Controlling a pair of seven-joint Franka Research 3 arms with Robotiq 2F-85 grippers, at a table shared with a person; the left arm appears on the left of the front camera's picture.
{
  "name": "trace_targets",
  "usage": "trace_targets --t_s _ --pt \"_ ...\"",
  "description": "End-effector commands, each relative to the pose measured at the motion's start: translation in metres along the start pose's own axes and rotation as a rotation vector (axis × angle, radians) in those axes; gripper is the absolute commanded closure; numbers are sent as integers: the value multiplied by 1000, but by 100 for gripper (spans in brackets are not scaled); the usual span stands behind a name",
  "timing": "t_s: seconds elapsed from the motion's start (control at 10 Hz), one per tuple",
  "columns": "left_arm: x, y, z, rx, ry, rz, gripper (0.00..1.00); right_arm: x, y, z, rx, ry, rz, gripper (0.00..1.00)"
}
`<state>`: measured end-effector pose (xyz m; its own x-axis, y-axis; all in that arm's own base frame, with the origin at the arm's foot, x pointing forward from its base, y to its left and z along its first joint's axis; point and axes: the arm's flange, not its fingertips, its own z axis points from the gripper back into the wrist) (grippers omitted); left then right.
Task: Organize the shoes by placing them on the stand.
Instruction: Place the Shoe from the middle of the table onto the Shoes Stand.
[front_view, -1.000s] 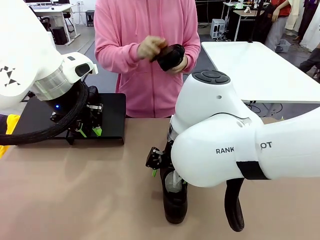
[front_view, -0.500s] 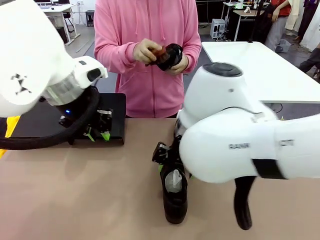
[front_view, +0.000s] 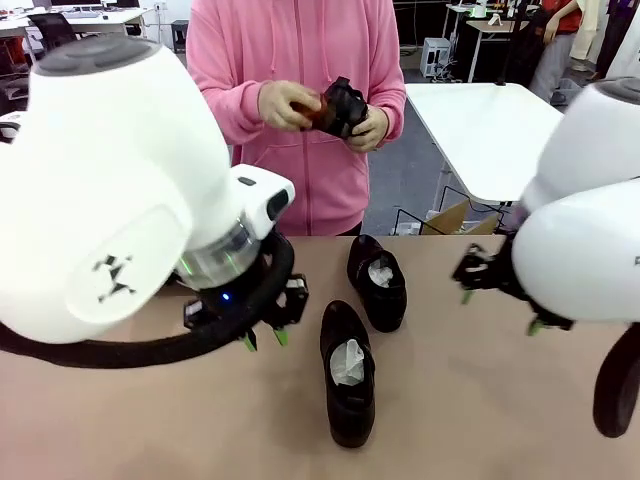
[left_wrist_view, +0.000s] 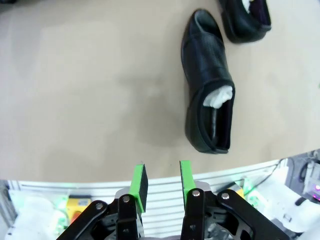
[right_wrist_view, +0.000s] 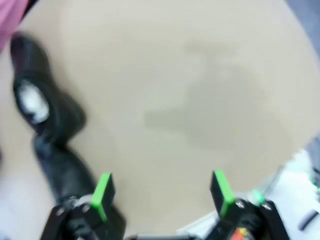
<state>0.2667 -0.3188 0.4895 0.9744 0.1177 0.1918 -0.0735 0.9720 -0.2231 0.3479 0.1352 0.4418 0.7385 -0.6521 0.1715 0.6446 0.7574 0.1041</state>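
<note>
Left gripper (left_wrist_view: 162, 182): pads drawn near, small gap between, nothing clasped. 1 shoe (left_wrist_view: 209, 112) seen ahead, right of fingers; 2nd shoe (left_wrist_view: 246, 20) beyond it. Right gripper (right_wrist_view: 162, 192): spread wide, empty; shoes blurred at its left. Possibly 3rd shoe (front_view: 345, 108) held in person's hands (front_view: 285, 103).

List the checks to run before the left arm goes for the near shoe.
1. Left gripper empty, jaws apart: ok.
2. Right gripper open and empty: ok.
3. Near shoe sole down on the table, paper inside: ok.
4. Near shoe clear of far shoe: ok, though they lie close together.
5. Person's hands up off the table, holding a third shoe: ok.
</note>
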Motion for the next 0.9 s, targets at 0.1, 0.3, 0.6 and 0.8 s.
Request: trace_targets --t_s 0.1,0.3,0.6,0.8 --pt "6 -20 -48 29 63 45 62 0 0 0 0 0 0 0" --pt "11 -35 -80 23 50 -30 62 0 0 0 0 0 0 0" --pt "17 -53 -109 15 59 -69 62 0 0 0 0 0 0 0" --pt "21 -61 -120 13 61 -68 62 0 0 0 0 0 0 0"
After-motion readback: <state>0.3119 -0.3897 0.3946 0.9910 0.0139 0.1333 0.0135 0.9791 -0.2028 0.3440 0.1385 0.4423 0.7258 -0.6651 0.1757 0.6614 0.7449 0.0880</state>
